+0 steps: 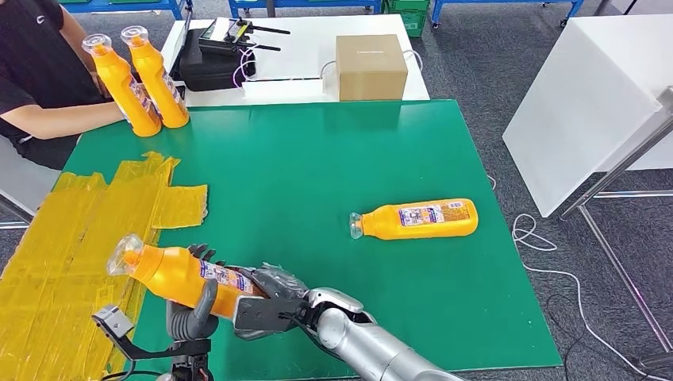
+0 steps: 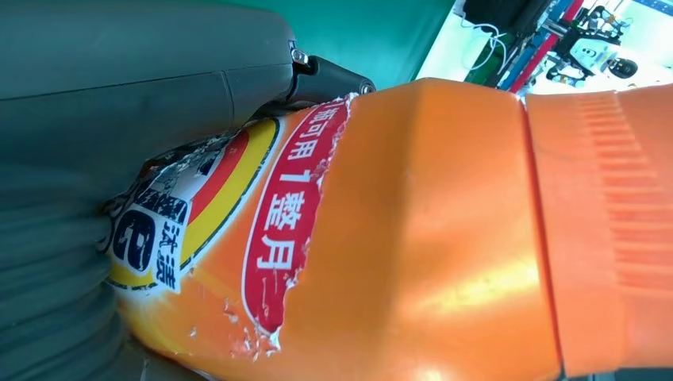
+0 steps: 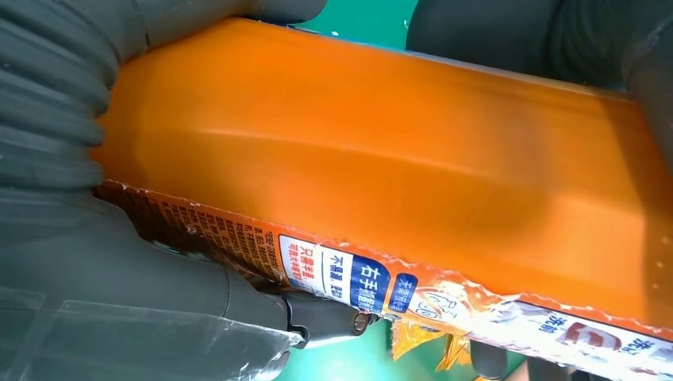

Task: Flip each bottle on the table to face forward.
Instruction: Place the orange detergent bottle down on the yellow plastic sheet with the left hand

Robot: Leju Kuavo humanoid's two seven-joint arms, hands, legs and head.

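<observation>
Both hands are on one orange bottle [image 1: 178,274], held up off the green mat [image 1: 317,182] at its near edge, neck and clear cap tilted up toward the patch of yellow tape [image 1: 71,246] on the mat's left side. Right hand [image 1: 266,302] comes in on a silver forearm bent across the body, fingers wrapped round the bottle's base end; left hand [image 1: 194,313] grips from below, thumb up the front of the bottle, dark fingers showing over the top. Left wrist cam adds what the head view can't: torn, peeling label w/ red and yellow bands and printed characters, plus the ribbed shoulder of the bottle [image 2: 444,230], smooth glossy plastic w/ a highlight. Right wrist cam shows the other label strip, ragged edge, blue and white print, grey ribbed cover pressed tight on the bottle [image 3: 381,159]. A second bottle [image 1: 417,220] lies on its side on the mat, well right of the held one, cap pointing toward it, label up. Two more bottles [image 1: 139,79] stand upright at the mat's far left corner, touching each other, a person's arm [image 1: 63,119] just beside them. Cardboard box [image 1: 371,67] sits on the white table beyond the mat.
</observation>
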